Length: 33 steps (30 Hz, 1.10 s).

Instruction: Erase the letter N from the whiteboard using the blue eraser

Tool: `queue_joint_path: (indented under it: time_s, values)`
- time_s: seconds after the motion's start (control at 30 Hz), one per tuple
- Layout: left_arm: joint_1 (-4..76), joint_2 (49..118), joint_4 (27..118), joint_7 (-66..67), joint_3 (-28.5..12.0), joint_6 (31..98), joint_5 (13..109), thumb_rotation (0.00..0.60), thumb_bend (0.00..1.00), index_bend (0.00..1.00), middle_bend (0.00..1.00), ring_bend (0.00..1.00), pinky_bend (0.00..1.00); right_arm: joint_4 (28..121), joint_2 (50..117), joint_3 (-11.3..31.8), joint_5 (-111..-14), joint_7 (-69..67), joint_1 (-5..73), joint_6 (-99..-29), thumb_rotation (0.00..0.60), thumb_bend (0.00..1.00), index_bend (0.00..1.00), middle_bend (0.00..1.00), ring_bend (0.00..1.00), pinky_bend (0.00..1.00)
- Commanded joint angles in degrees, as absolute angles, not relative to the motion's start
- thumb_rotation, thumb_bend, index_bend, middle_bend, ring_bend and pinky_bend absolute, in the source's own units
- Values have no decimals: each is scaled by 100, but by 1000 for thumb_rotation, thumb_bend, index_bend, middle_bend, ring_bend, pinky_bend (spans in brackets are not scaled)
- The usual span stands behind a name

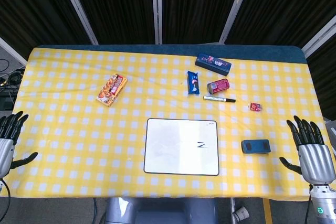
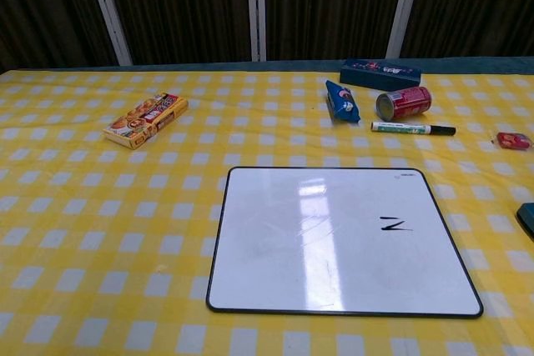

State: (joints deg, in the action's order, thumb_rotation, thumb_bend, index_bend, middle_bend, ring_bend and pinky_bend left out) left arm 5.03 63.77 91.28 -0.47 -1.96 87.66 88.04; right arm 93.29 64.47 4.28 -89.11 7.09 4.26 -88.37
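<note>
A white whiteboard (image 1: 181,146) with a dark rim lies at the table's near centre, and a small black letter N (image 1: 201,145) is drawn on its right part. In the chest view the whiteboard (image 2: 334,239) fills the middle, with the letter N (image 2: 395,224) toward its right edge. The blue eraser (image 1: 255,146) lies flat to the right of the board; the chest view shows only its corner (image 2: 527,219). My right hand (image 1: 311,150) is open, fingers spread, right of the eraser and apart from it. My left hand (image 1: 9,140) is open at the table's left edge.
On the yellow checked tablecloth (image 1: 73,129) lie an orange snack box (image 1: 112,89), a blue snack packet (image 1: 193,83), a red can on its side (image 1: 218,86), a marker pen (image 1: 219,98), a dark pencil case (image 1: 213,63) and a small red item (image 1: 255,107).
</note>
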Motion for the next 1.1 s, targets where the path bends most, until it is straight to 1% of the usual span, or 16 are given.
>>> queue_joint_path:
  time_s: [0.03,0.17,0.27,0.37,0.43,0.5,0.53,0.57,0.63,0.67,0.73,0.77,0.9,1.1]
  values:
    - [496,6371,9128,-54,-202,8782,8806,600,0,0,0,0,0,9334,6446,423,-8911,715,427,-8829,600,0,0,0,0,0]
    - [496,6370,9145,-37,-195,8782,8831,600,0,0,0,0,0,9354,6430,399,-8888,694,427,-8777,600,0,0,0,0,0]
    - [504,6370,9162,-21,-197,8768,8836,600,0,0,0,0,0,9422,6381,346,-8827,542,465,-8582,600,0,11,0,0,0]
    - [521,6368,9180,-9,-212,8744,8821,600,0,0,0,0,0,9436,6337,261,-8752,407,555,-8246,600,0,35,0,0,0]
    - [542,6372,9192,4,-235,8717,8793,600,0,0,0,0,0,9330,6318,166,-8771,146,694,-7875,600,0,62,0,0,0]
    - [572,6388,9215,31,-252,8637,8730,600,0,0,0,0,0,9030,6377,-1,-8831,-386,893,-7334,600,0,78,3,0,0]
    - [591,6402,9239,59,-264,8579,8673,600,0,0,0,0,0,8860,6408,-68,-8850,-640,1029,-7015,600,0,84,12,0,0]
    - [606,6409,9270,91,-276,8535,8625,600,0,0,0,0,0,8693,6444,-100,-8914,-837,1139,-6840,600,0,92,23,0,0]
    - [625,6419,9300,150,-289,8486,8574,600,0,0,0,0,0,8458,6544,-121,-9007,-915,1262,-6704,600,0,136,83,1,4]
    - [633,6430,9303,206,-291,8461,8549,600,0,0,0,0,0,8281,6633,-136,-9096,-844,1353,-6625,600,0,160,109,8,16]
    - [639,6439,9317,258,-292,8430,8512,600,0,0,0,0,0,8050,6756,-164,-9174,-712,1477,-6478,600,0,225,181,47,74]
    - [638,6436,9330,269,-296,8420,8489,600,0,0,0,0,0,7939,6819,-183,-9183,-639,1541,-6373,600,0,239,197,63,91]
    - [619,6421,9324,296,-308,8441,8446,600,0,0,0,0,0,7697,7012,-189,-9094,-538,1687,-6110,600,0,249,240,105,141]
    - [564,6376,9291,206,-312,8485,8394,600,0,0,0,0,0,7329,7306,-146,-9105,-502,1758,-6223,600,0,254,264,140,181]
